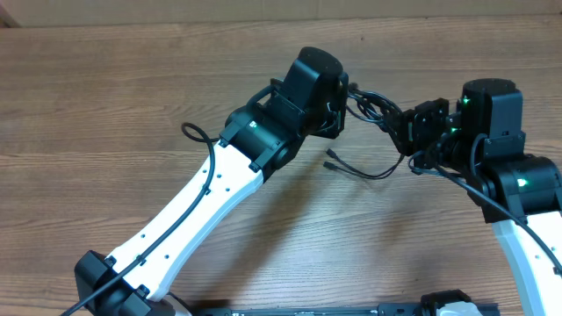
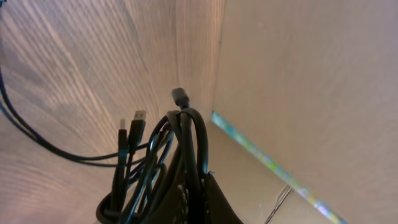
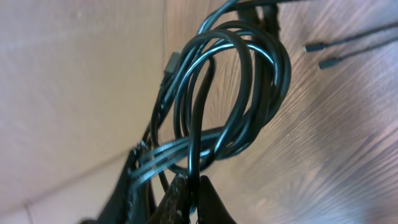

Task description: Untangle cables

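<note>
Over the table (image 1: 132, 88), you're clamping the cables (image 1: 373, 107) w/ left gripper (image 1: 344, 104) & right gripper (image 1: 402, 125) both closed tight on one knotted bundle, w/ nothing untangled yet.

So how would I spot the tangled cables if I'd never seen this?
Look at the wooden table. Between the left end effector and the right end effector, both pinching it, hangs the cable tangle. It's thin looping black cords with tiny plugs, skinnier than the arms' own wires.
</note>
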